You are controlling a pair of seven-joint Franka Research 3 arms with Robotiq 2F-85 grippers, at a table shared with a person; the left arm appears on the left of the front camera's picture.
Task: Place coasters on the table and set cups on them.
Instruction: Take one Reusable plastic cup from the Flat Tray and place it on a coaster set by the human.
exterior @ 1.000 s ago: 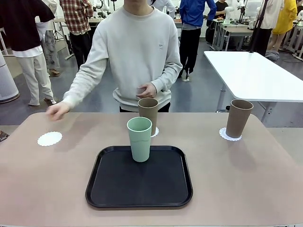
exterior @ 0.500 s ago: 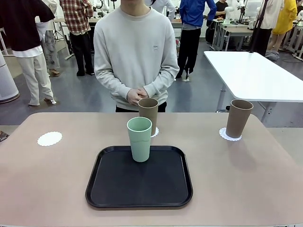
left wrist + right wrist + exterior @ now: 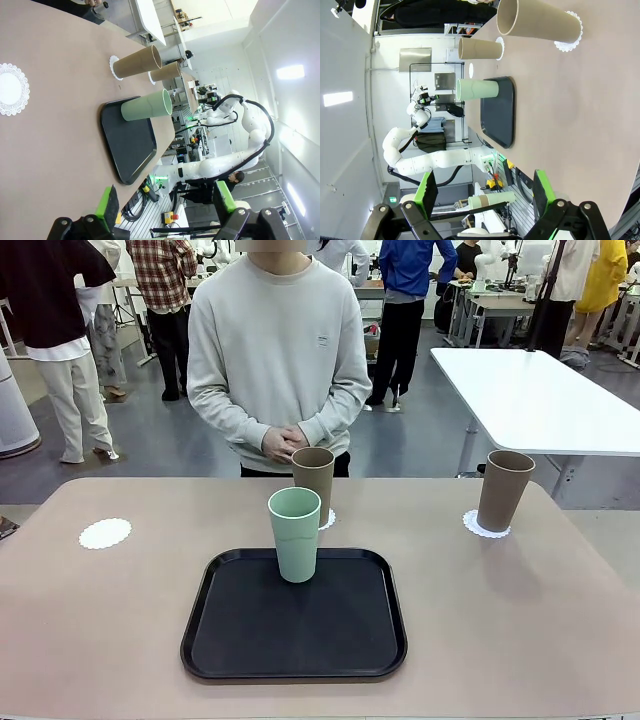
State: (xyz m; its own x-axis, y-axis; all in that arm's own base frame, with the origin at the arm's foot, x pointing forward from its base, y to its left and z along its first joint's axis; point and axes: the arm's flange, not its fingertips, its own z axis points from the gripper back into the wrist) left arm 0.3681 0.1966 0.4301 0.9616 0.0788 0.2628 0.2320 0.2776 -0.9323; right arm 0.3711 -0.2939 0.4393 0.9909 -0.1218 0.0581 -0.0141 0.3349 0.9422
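Observation:
A mint green cup (image 3: 295, 535) stands at the far edge of the black tray (image 3: 293, 640). Just behind it a brown cup (image 3: 313, 483) sits on a coaster (image 3: 328, 519). Another brown cup (image 3: 504, 490) stands on a coaster (image 3: 484, 528) at the right of the table (image 3: 520, 620). A third coaster (image 3: 105, 533) lies bare at the left. In the left wrist view my left gripper (image 3: 166, 200) is open above the table, far from the bare coaster (image 3: 11, 89) and the mint cup (image 3: 146, 105). In the right wrist view my right gripper (image 3: 485, 192) is open, away from the nearest brown cup (image 3: 537, 22).
A person in a grey sweatshirt (image 3: 280, 350) stands at the far edge with both hands (image 3: 283, 443) clasped, just behind the middle brown cup. A white table (image 3: 540, 395) stands beyond the right corner. The tray's near part is bare.
The person's hand has drawn back from beside the left coaster and now rests clasped with the other. Cups, coasters and tray have not moved.

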